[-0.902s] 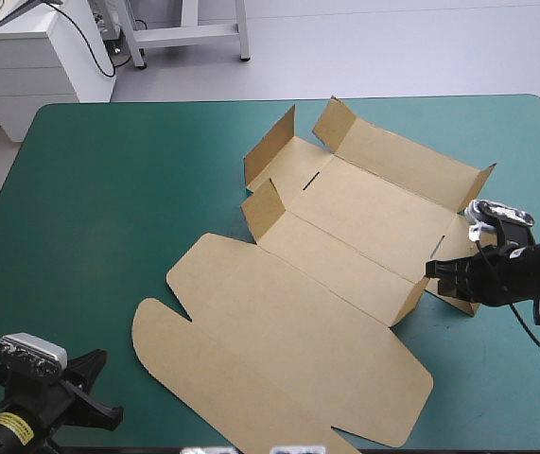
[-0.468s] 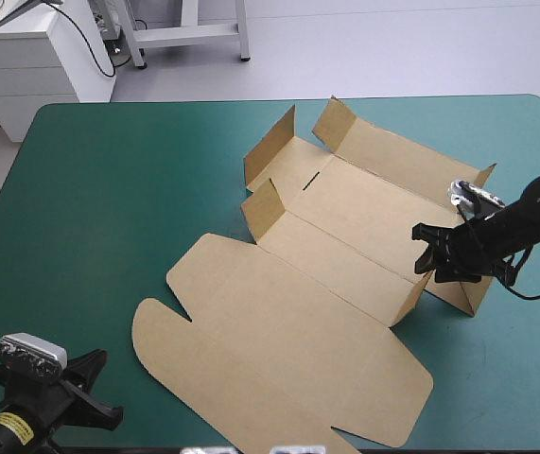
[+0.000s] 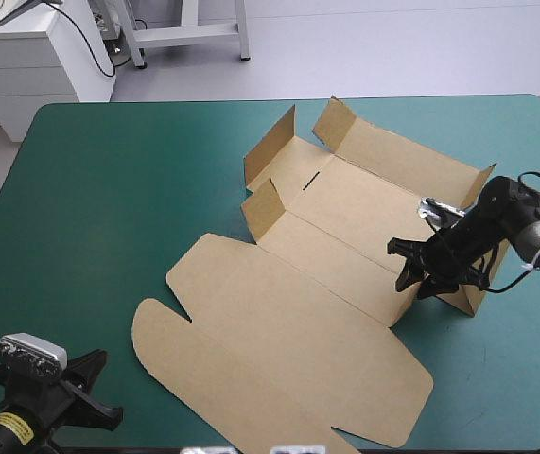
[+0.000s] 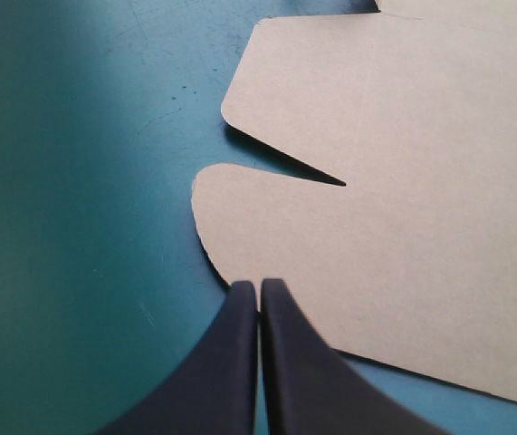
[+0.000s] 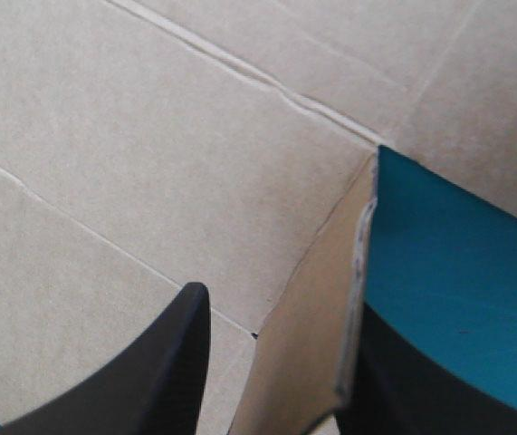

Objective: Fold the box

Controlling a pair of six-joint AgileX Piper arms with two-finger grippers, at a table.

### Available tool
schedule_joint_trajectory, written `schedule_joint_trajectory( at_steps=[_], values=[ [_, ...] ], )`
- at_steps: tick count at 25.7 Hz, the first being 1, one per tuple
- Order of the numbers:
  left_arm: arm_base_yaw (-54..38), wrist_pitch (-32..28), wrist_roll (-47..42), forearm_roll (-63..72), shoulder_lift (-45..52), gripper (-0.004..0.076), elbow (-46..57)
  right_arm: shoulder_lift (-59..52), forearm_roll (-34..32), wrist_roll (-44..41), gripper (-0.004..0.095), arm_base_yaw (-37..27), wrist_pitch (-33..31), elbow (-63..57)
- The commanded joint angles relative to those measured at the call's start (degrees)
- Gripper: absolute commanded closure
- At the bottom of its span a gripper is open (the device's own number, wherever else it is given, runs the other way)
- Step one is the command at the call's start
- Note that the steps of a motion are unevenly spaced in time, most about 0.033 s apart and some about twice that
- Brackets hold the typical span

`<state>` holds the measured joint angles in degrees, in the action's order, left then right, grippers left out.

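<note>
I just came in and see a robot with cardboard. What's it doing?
It's folding a brown box on the teal-green table. The right gripper is open, its fingers on either side of a raised flap at the box's right end. The left gripper is shut, beside the lid's rounded tab. The lid lies flat.

No text, number or brand can be read in any view. A yellow label [image 3: 8, 431] on the left arm [image 3: 47, 409], at the worktop's [image 3: 109, 189] near edge, carries dark print too small to read.
</note>
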<state>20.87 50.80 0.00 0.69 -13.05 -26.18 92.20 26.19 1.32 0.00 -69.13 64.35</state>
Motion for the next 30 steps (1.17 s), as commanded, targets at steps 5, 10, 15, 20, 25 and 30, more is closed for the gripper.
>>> schedule_joint_trajectory(
  at_steps=[5, 10, 15, 20, 25, 30],
  values=[
    [0.32, -3.65, 0.0, 0.18, -0.81, 0.0731, -1.65, -1.9, -2.99, -2.66, 0.0768, 2.41, -2.41, 1.59],
    [0.32, -3.65, 0.0, 0.18, -0.81, 0.0731, -1.65, -1.9, -5.48, -3.35, 0.0916, 2.41, -2.41, 1.59],
    [0.32, -3.65, 0.0, 0.18, -0.81, 0.0731, -1.65, -1.9, -6.0, -3.35, 0.0916, 2.41, -2.41, 1.59],
    [0.32, -3.65, 0.0, 0.18, -0.81, 0.0731, -1.65, -1.9, -6.0, -3.35, 0.0916, 2.41, -1.74, 1.59],
    [0.32, -3.65, 0.0, 0.18, -0.81, 0.0731, -1.65, -1.9, -7.6, -3.23, 0.0918, 2.41, 2.71, 1.59],
    [0.32, -3.78, 0.0, 0.18, -0.81, 0.0731, -1.65, -1.9, -10.44, -0.63, 0.0918, 2.41, 8.85, 3.71]
  ],
)
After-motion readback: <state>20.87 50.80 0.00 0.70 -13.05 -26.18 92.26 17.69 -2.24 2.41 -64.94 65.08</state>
